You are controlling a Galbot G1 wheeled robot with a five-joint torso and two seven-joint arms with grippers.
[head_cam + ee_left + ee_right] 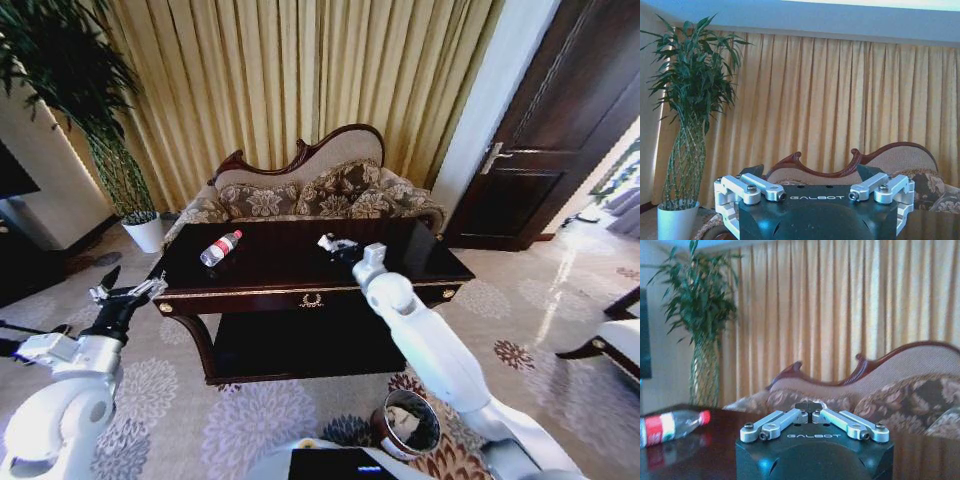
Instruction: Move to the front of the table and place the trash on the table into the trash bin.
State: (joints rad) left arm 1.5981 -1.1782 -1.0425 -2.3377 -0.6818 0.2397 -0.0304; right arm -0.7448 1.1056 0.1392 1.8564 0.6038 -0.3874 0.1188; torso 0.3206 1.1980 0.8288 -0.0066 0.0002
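1. Patterned carpet with pale flower medallions covers the floor; gold curtains (300, 80) hang across the back wall.
2. Nearest the robot's base: trash bin (408, 424), round, reddish-brown, standing on the carpet beside the right arm's lower section, below and behind the right gripper. Something pale lies inside it.
3. Left gripper (128, 288) is held off the table's left front corner, over the carpet, touching nothing. Fingers apart; left wrist view shows both finger linkages spread wide with open space between.
4. Table (260, 275), dark glossy wood, gold trim and a wreath emblem on the front edge, lower shelf beneath.
5. Right gripper (346, 250) reaches out over the tabletop, right of centre. Right wrist view shows the fingertips (809, 406) brought together at the centre; the white paper scrap is pinched between them.
6. White paper scrap (327, 241) is held in the right gripper's fingertips, lifted clear of the tabletop.
7. Bottle (220, 248), clear with red cap and label, lies on its side on the tabletop, well left of the right gripper and beyond the left gripper.
8. Farther back: patterned sofa (310, 195) with carved wooden frame directly behind the table.
9. Potted plant (140, 225) in a white pot, far left corner; dark door (560, 130) far right.
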